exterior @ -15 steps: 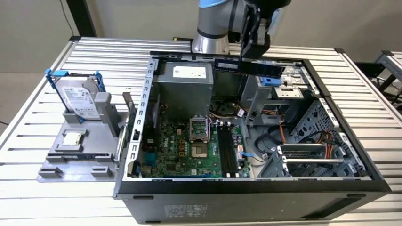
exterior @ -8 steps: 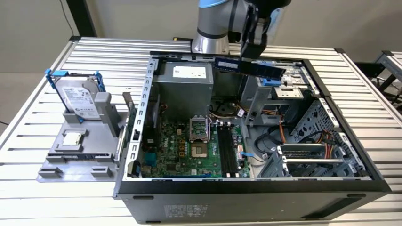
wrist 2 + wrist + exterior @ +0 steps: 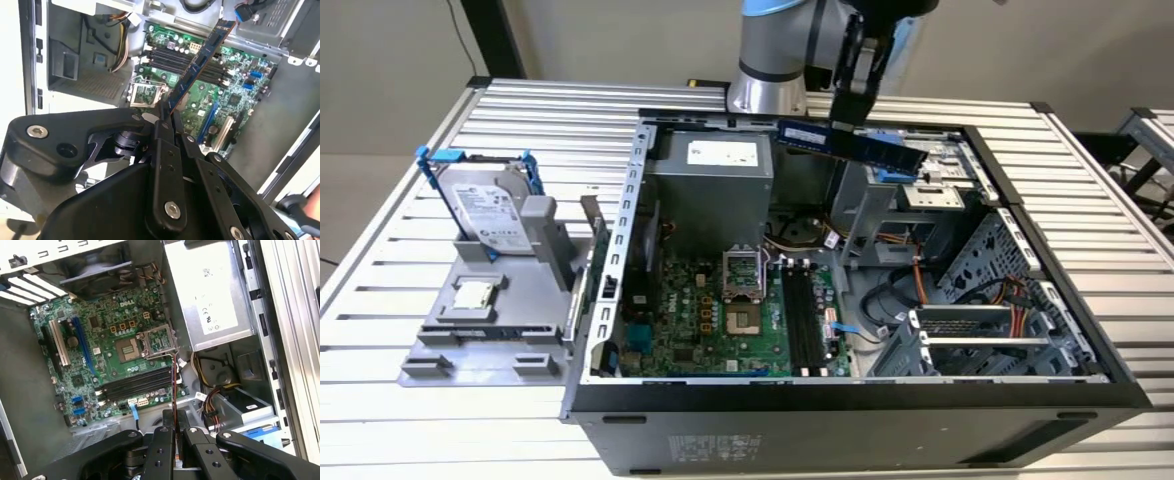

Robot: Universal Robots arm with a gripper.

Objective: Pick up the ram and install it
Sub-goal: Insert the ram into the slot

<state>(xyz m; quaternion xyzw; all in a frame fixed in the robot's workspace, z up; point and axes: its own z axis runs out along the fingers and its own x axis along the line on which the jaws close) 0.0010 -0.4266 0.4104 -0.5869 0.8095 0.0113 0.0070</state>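
The gripper (image 3: 845, 118) is pinching the ram (image 3: 849, 141), holding it in the air over the open case (image 3: 607, 300), well apart from the black slots (image 3: 803, 315). Seating it well likely needs the stick turned parallel to them, edge down.

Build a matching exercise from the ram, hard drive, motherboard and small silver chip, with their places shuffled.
Things:
1. ram
2. hard drive
3. motherboard
4. small silver chip

Places:
A. lying flat on the grey stand
B. held by the gripper above the open case
C. inside the case, on its floor
D. standing on edge in a blue frame

Pairs: 1-B, 2-D, 3-C, 4-A
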